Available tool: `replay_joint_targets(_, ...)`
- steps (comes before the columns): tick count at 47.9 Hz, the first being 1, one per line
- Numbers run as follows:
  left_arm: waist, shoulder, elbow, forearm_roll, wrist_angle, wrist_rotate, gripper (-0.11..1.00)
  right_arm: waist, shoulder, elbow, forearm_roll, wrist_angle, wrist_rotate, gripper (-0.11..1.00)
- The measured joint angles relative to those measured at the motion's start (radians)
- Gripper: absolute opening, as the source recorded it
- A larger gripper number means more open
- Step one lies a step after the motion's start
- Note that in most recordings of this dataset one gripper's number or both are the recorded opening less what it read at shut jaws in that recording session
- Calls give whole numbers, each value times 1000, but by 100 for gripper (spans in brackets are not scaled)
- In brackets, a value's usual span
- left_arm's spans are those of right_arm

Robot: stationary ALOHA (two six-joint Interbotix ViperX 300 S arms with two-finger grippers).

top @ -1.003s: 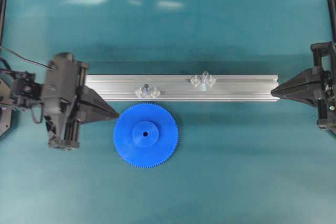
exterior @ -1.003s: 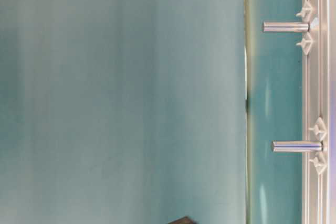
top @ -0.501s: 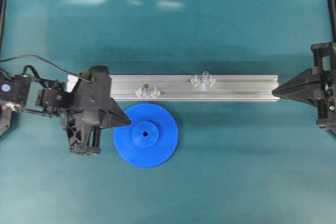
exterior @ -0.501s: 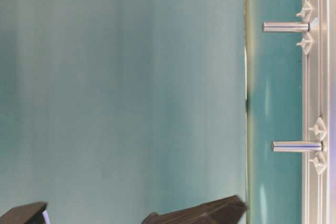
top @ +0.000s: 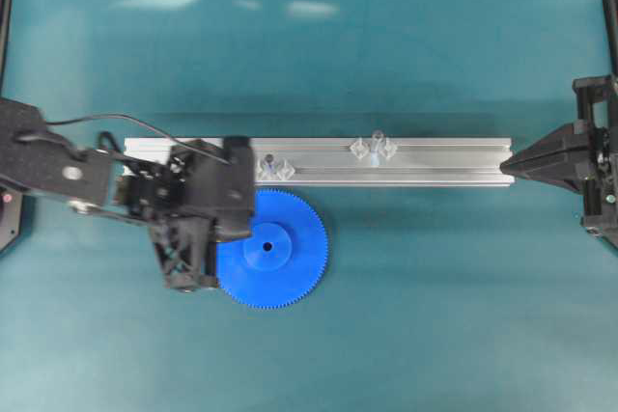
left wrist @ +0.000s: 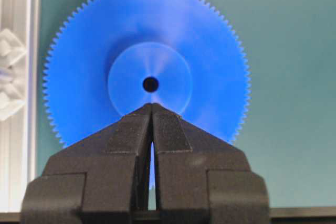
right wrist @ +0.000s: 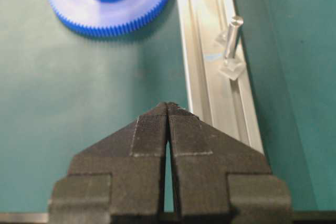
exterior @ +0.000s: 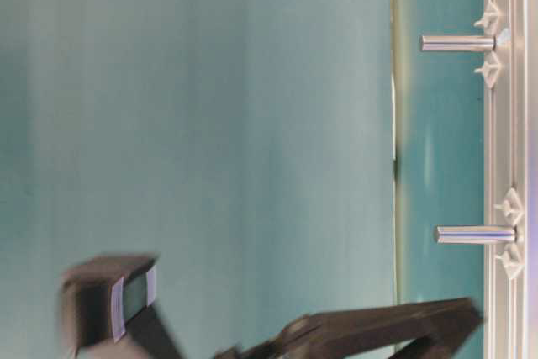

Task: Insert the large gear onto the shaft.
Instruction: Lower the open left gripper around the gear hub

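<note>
Large gear: lies flat on the teal surface, hub up with its centre hole showing, just beside the aluminium rail; not yet lifted.
Left hand: closed, holding nothing, tips poised over the gear's hub edge; judged to be lining up for a pick, so it must open first.
Shaft: upright on the rail on clear diamond feet, the nearer of two pins to the gear, so the likelier target.
Second pin: further along the rail.
Right hand: closed and empty, parked at the rail's far end, out of the way.
</note>
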Motion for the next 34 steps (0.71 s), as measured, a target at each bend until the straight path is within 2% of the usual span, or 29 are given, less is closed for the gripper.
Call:
replay_joint_targets(11, -3, 81, -54, 0, 31, 2, -2, 0, 0, 0, 2, 0, 0, 3)
replay_joint_targets(34, -3, 192, -198, 2, 190, 57, -2, -2, 0, 0, 2, 0, 2, 3)
